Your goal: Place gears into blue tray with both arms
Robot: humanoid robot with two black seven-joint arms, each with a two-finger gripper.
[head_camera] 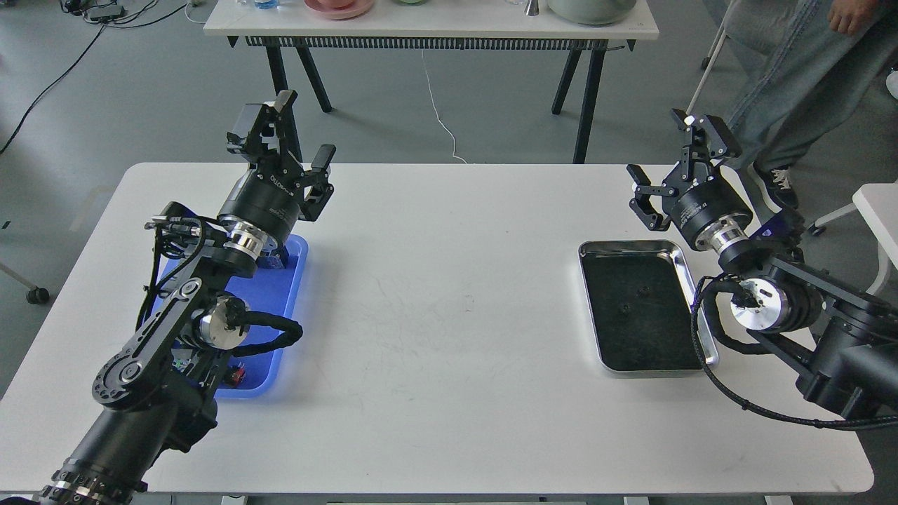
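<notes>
The blue tray lies on the left of the white table, mostly hidden under my left arm. Two tiny black gears rest on the black bottom of a steel tray on the right. My left gripper is raised above the blue tray's far end, fingers spread wide and empty. Held up beyond the steel tray's far right corner, my right gripper is open too, with nothing between its fingers.
A small red-capped item shows at the blue tray's near end beneath my left arm. A second table with dishes stands behind. A person's legs are at the far right, near a white stand.
</notes>
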